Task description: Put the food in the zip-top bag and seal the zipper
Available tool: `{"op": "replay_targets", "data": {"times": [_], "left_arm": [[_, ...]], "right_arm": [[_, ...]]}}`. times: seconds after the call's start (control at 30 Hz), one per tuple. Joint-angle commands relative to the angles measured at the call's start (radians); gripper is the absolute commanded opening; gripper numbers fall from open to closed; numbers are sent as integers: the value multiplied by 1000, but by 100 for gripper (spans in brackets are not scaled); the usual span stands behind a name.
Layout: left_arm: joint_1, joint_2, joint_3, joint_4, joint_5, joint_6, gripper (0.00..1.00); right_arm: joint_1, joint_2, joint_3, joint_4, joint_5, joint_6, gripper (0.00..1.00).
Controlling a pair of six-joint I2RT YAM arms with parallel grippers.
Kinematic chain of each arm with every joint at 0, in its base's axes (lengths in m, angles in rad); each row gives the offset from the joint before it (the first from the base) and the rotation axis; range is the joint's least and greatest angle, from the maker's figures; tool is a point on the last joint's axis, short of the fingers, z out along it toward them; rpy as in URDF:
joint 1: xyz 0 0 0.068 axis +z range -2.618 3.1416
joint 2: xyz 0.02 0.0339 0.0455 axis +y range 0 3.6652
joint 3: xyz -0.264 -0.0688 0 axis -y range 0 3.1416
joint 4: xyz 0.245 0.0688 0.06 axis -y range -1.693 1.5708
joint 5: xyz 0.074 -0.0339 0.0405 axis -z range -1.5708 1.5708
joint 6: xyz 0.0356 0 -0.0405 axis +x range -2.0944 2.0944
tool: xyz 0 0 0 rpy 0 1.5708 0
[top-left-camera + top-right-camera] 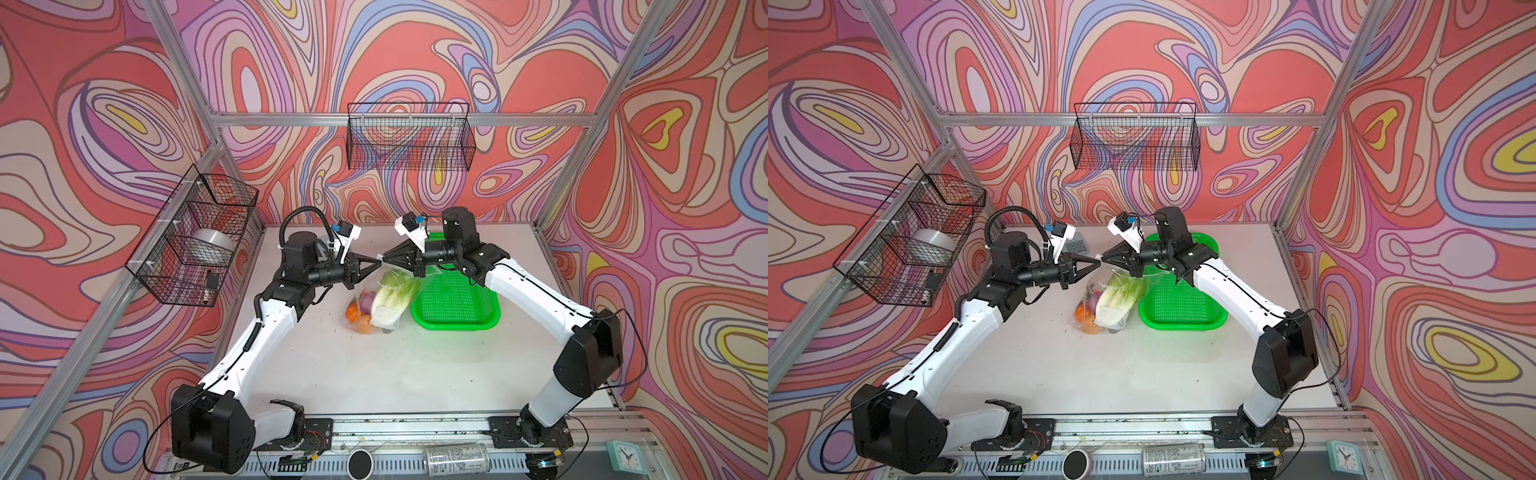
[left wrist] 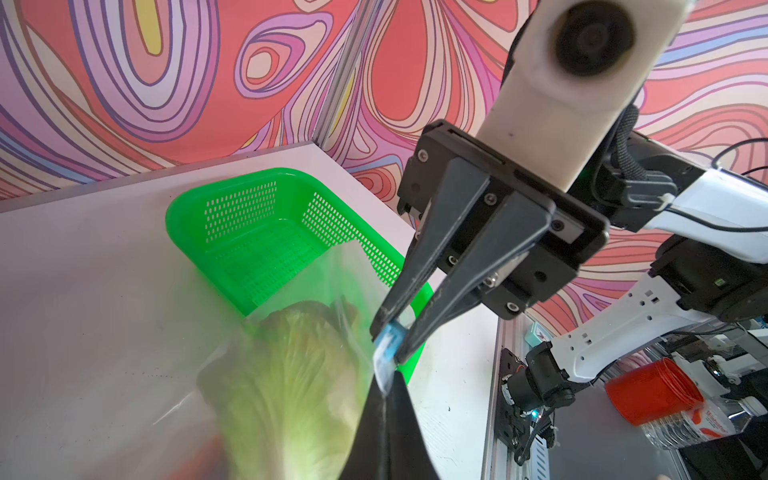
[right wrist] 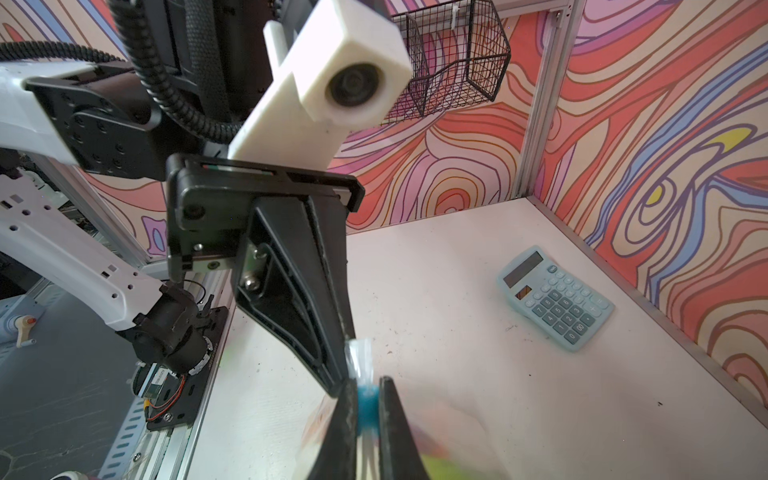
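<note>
The left pincer point(image 1: 376, 263) pinches the zip-top bag point(image 1: 380, 301) by its corner while the right pincer point(image 1: 386, 260) clamps the blue slider point(image 2: 390, 345) (food inside); a taut, straight pull should seal it.

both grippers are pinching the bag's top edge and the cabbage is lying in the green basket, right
No, one thing is off: the cabbage lies inside the zip-top bag, not in the green basket, as the left wrist view shows. The left gripper and right gripper do pinch the bag's top edge.
</note>
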State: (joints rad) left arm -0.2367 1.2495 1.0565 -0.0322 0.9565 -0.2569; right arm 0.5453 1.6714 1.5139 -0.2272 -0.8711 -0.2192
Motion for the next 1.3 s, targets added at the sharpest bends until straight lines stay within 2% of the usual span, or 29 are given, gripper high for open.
{"op": "replay_targets", "data": {"times": [0.0, 0.47, 1.27], "left_arm": [[12, -48, 7, 88, 1, 6, 0], [21, -69, 17, 46, -28, 41, 0], [112, -111, -13, 0, -204, 68, 0]], "right_arm": [[-13, -29, -36, -71, 53, -11, 5], [-33, -80, -94, -116, 99, -29, 5], [-53, -169, -251, -135, 197, -24, 5]]}}
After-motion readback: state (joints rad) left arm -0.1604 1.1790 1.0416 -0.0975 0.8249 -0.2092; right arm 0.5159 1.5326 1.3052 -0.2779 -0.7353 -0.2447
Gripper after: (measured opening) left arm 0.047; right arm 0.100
